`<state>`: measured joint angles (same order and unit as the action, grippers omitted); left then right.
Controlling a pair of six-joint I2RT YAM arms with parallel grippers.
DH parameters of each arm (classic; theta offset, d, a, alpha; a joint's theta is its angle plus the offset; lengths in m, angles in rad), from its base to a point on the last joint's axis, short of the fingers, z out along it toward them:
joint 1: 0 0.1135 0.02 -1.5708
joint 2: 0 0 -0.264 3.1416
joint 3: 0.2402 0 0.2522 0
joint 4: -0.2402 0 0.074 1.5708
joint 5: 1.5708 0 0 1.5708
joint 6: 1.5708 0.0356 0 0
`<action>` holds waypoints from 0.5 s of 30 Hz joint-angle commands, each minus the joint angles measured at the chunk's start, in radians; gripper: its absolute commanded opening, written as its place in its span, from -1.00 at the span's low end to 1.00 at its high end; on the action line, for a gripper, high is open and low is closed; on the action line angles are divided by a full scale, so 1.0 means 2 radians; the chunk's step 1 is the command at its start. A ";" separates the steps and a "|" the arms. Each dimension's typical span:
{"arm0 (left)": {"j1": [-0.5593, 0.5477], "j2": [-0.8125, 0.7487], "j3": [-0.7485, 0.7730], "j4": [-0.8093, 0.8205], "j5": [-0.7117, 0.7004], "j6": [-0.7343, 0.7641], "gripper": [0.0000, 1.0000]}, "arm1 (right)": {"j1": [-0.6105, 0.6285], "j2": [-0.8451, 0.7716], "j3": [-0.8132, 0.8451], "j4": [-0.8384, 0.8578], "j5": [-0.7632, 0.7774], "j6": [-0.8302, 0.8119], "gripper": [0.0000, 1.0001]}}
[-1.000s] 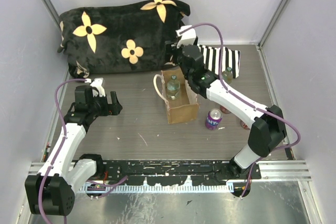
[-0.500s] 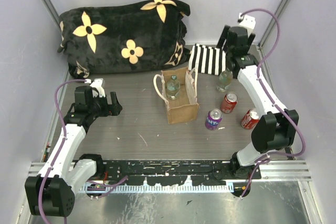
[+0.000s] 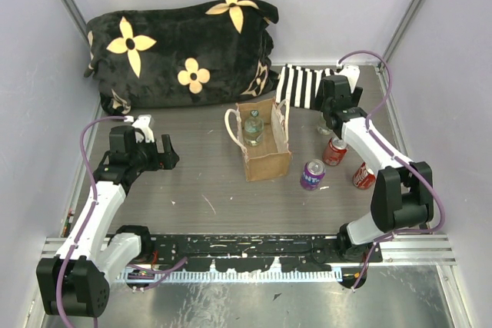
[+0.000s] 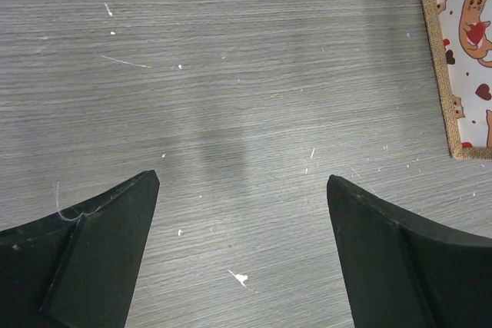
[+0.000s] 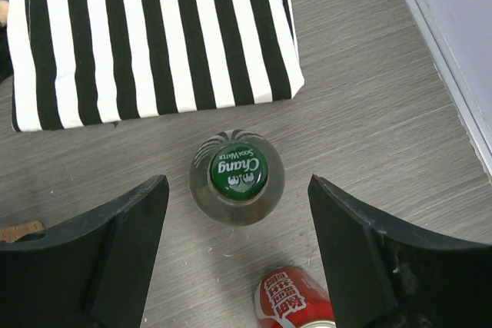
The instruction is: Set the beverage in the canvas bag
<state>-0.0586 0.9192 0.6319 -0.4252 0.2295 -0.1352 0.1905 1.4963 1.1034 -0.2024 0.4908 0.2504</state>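
The tan canvas bag [image 3: 267,160] stands upright mid-table with a glass bottle [image 3: 253,127] inside it. A second beverage, a clear glass bottle with a green Chang cap [image 5: 237,178], stands upright just in front of the striped cloth. My right gripper [image 5: 237,183] hangs open straight above it, one finger on each side and neither touching. In the top view that gripper [image 3: 329,115] covers most of this bottle. My left gripper [image 3: 163,151] is open over bare table, left of the bag, with nothing between its fingers [image 4: 100,243]. The bag's cat-print side [image 4: 465,59] shows at that view's right edge.
A red can [image 3: 334,150] stands just near of the bottle and shows again as a red can [image 5: 296,297] in the right wrist view. A purple can [image 3: 312,174] and another red can [image 3: 363,176] sit nearby. Striped cloth [image 5: 154,36], a black flowered cushion [image 3: 177,44] and the right wall [image 5: 461,51] border the area.
My right arm has left the bag, swung to the back right, then come down over the green-capped bottle. The bottle in the bag and my left arm have stayed put.
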 commanded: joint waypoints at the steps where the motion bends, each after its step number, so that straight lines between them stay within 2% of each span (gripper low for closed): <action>1: 0.002 -0.004 -0.005 -0.002 0.005 0.002 0.96 | -0.006 -0.020 -0.009 0.059 0.024 0.008 0.58; 8: 0.002 -0.002 -0.004 -0.002 0.003 0.002 0.96 | -0.018 -0.014 -0.044 0.112 0.022 0.000 0.51; 15: 0.002 0.001 -0.003 -0.002 0.003 0.002 0.96 | -0.024 -0.025 -0.087 0.183 0.013 -0.013 0.31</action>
<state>-0.0586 0.9192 0.6319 -0.4255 0.2295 -0.1349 0.1535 1.4963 0.9619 0.0330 0.5072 0.2428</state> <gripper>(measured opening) 0.980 0.679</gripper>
